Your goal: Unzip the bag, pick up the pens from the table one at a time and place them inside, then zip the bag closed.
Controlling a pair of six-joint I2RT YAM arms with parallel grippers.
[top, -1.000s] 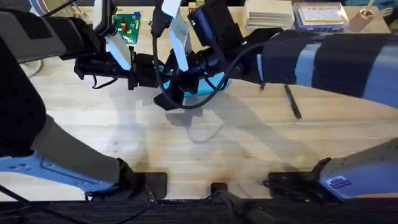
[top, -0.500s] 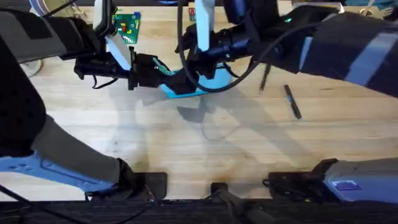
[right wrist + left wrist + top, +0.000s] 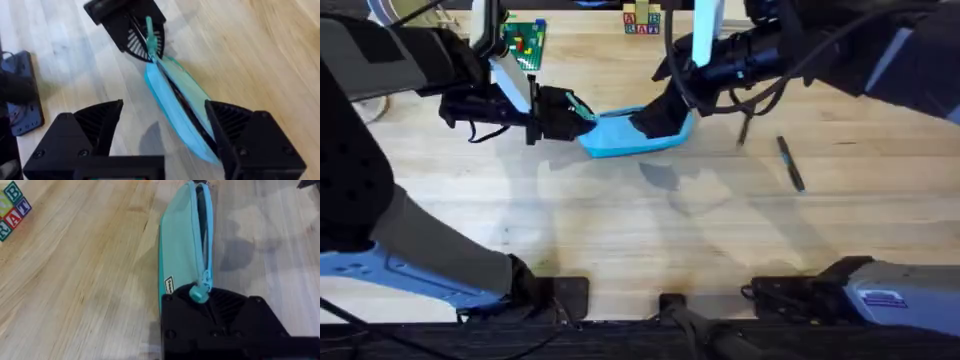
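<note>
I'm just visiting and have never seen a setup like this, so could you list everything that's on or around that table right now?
bag: one, light blue, mid-table, zipper open along its top
pens: two, dark, on the table right of the bag
letter blocks: a small coloured cluster, far edge
green toy board: one, far left
table: one, light wood planks
left gripper: black, jaws shut on the bag's left end
right gripper: black, jaws open, above the bag's right end
</note>
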